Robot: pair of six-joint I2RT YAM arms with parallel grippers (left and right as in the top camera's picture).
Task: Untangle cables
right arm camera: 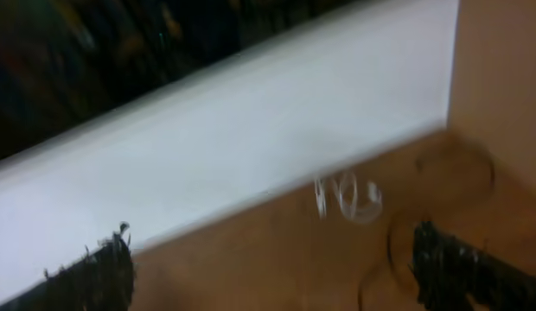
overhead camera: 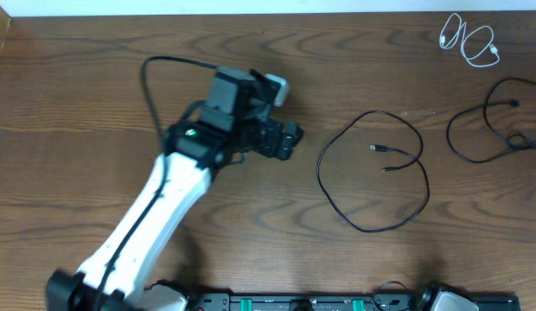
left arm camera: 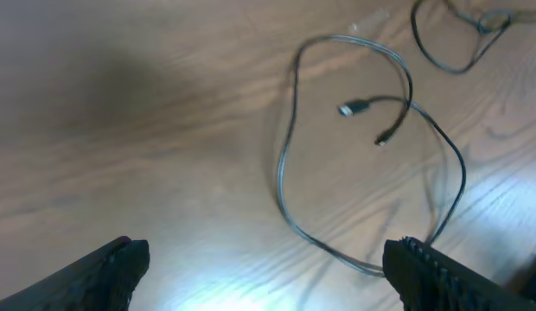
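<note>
Left gripper (left arm camera: 266, 255) wide, empty; thin black looped cable (left arm camera: 279, 173) ahead. Right gripper (right arm camera: 272, 246) wide, empty; white coiled cable (right arm camera: 350, 197) ahead, blurred. Second black cable (overhead camera: 449, 138) cut off.

Far black cable (overhead camera: 513, 141) runs off-frame — white cable (right arm camera: 350, 200) blurred.

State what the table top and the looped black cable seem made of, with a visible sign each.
Table top: wood or wood-look laminate, smooth; grain lines, glare patch.
Looped black cable: probably plastic-sheathed, faintly glossy; lies in soft curves.
</note>
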